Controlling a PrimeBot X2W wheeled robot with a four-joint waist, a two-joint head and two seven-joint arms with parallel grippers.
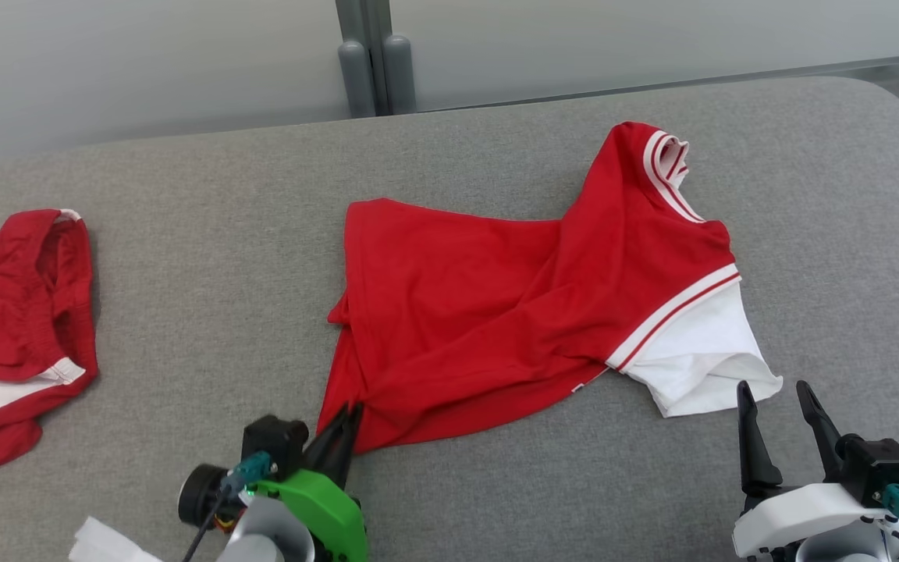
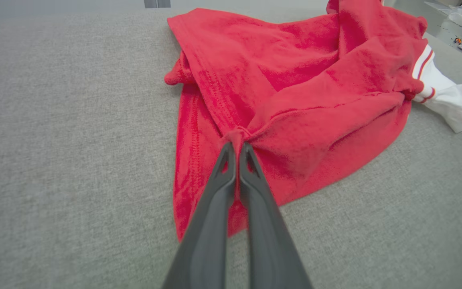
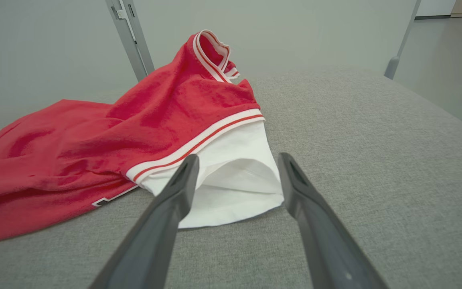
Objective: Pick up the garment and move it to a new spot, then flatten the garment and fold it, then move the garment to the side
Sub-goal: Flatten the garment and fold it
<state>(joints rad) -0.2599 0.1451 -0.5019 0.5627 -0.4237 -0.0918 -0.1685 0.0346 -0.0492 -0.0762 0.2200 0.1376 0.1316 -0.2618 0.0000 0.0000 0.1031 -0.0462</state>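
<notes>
1. Left gripper point(image 1: 352, 410) reaches in from the lower left of the head view. Its green wrist housing point(image 1: 325, 507) sits low, and its two dark fingers slant up and a little rightward to the garment's near corner.
2. Its fingers are pressed together on a small ridge of red cloth at the hem. In the left wrist view the fabric bunches right at the tips point(image 2: 237, 144).
3. Right gripper point(image 1: 773, 386) rises from its white wrist housing point(image 1: 808, 515) at the lower right. Its fingers are nearly upright, spread wide and holding nothing.
4. Its tips stand just at the near edge of the white sleeve point(image 1: 699, 359). I cannot tell whether they touch. In the right wrist view point(image 3: 239, 157) the sleeve opening lies between the fingers.
5. The garment point(image 1: 481, 312), a red shirt, lies rumpled mid-way across the grey padded surface point(image 1: 184, 273). Its striped collar point(image 1: 672, 164) is raised at the far right.
6. A second red garment point(image 1: 12, 328) lies at the left edge, well apart.
7. A small white mark point(image 3: 102, 200) sits near the shirt's lower edge, too small to read.
</notes>
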